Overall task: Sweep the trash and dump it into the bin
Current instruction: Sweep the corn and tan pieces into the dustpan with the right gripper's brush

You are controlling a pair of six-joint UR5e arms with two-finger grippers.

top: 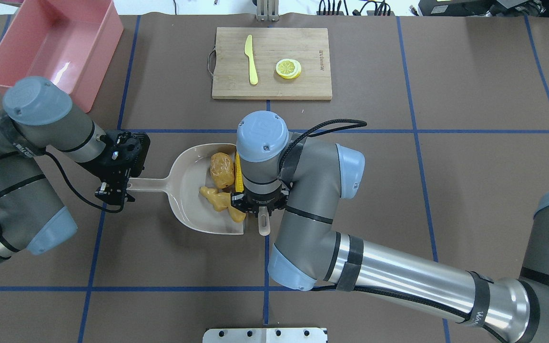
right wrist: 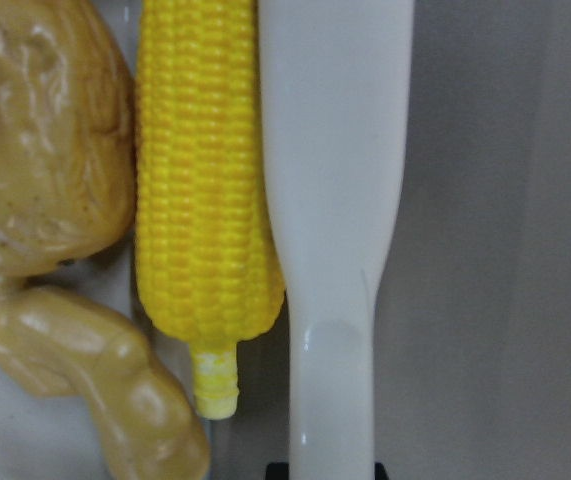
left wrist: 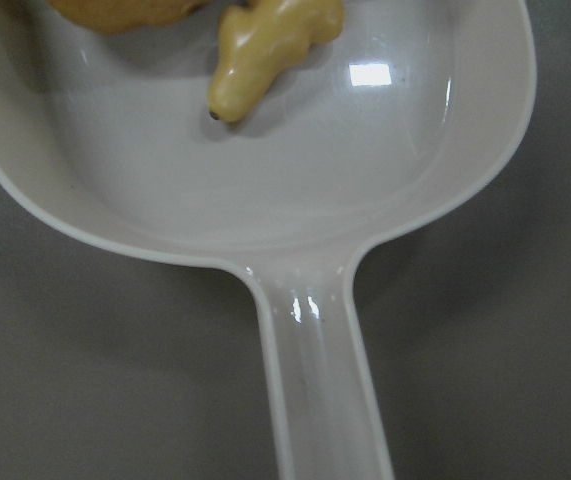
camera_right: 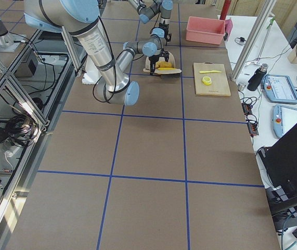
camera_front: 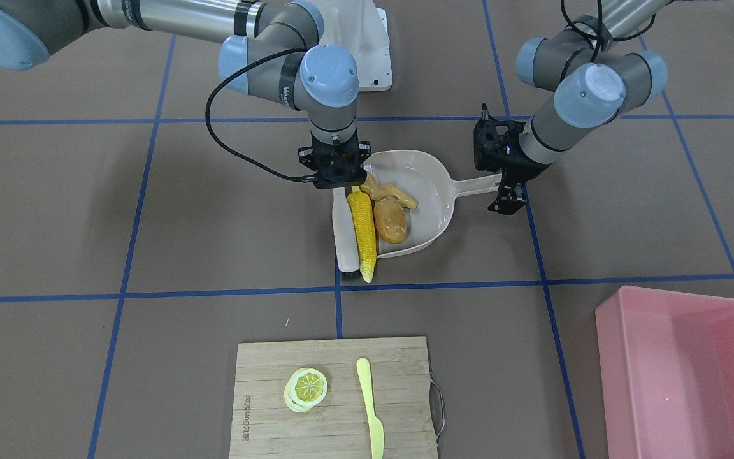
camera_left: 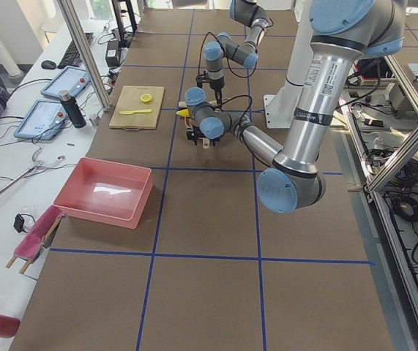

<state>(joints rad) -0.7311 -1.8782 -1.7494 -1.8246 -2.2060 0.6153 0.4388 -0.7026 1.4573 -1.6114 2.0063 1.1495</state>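
Note:
The beige dustpan (camera_front: 427, 185) lies mid-table. In it are the tan ginger root (camera_front: 394, 192) and the brownish potato (camera_front: 390, 220). The yellow corn cob (camera_front: 362, 231) lies along the pan's open mouth, its tip past the rim. My right gripper (top: 260, 211) is shut on the handle of a white brush (camera_front: 345, 245) that presses against the corn (right wrist: 200, 180). My left gripper (top: 115, 186) is open over the dustpan handle (top: 149, 185). The pink bin (top: 55, 43) stands apart at the far left corner, empty.
A wooden cutting board (top: 303, 85) with a lemon slice (top: 288, 68) and a pale yellow knife (top: 251, 59) lies at the table's far edge beyond the dustpan. Blue tape lines cross the brown table.

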